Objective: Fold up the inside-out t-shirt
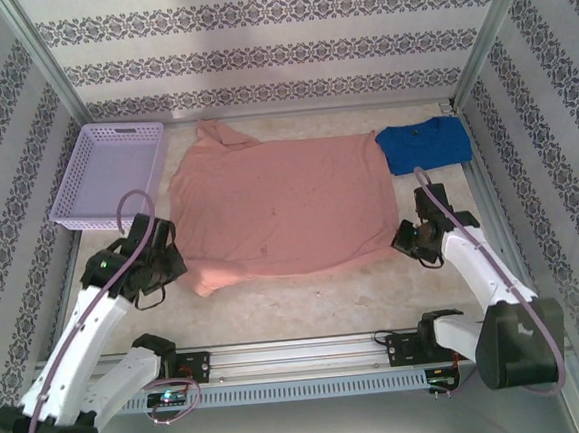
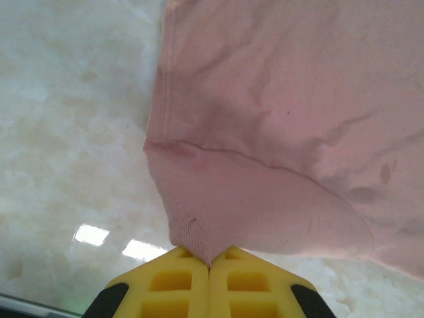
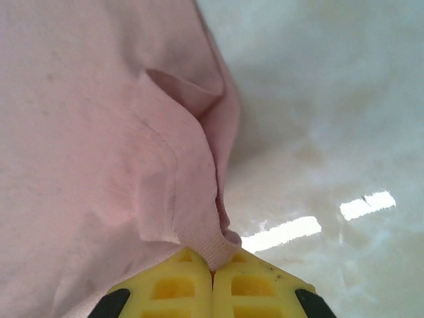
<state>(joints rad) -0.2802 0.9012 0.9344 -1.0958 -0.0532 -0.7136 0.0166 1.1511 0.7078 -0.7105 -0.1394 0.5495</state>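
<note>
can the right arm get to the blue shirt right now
Probably not yet: the right gripper is shut on a corner of the pink t-shirt. The blue t-shirt lies just beyond it, with nothing lying between.

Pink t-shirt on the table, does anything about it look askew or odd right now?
Slightly. The pink t-shirt lies mostly flat, but its far-left end is bunched, and its near corners are puckered where the left gripper and right gripper pinch them. A few small dark specks mark the fabric.

Robot test booth: patterned wallpaper panels [image 1: 256, 49], aluminium frame [image 1: 44, 55], marble-look tabletop [image 1: 306, 300].
</note>
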